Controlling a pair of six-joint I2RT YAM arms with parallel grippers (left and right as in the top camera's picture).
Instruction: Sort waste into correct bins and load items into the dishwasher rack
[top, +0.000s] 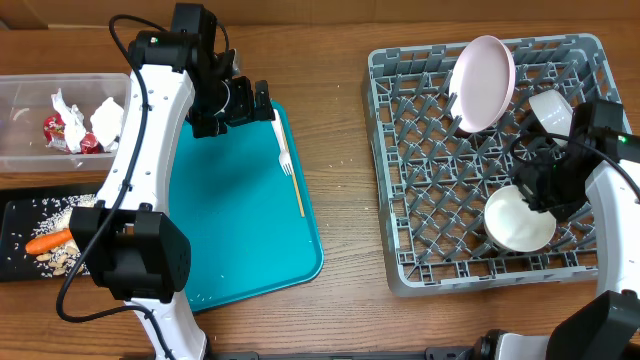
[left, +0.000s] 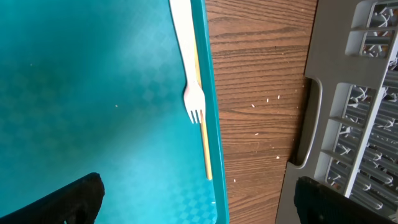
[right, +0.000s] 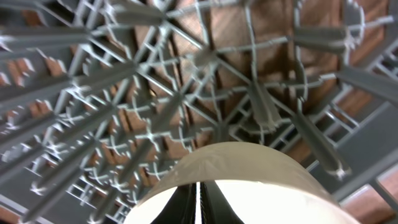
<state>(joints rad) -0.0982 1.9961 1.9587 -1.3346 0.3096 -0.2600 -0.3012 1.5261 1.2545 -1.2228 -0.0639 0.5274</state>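
One slim white fork (top: 283, 150) lies flat along the right edge of the teal tray (top: 230, 220), tines toward the near side, just right of the left tool (top: 262, 103), which hangs wide open and is the nearer; the right tool (top: 545, 190) is pinched on the rim of a white bowl (top: 520, 222) inside the grey rack (top: 400, 150).

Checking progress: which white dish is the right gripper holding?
The front bowl, rim pinched by the right gripper; the other dish sits beside the pink plate.

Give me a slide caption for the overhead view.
Right hand grips a white bowl in the grey rack; open left hand hovers near the fork.
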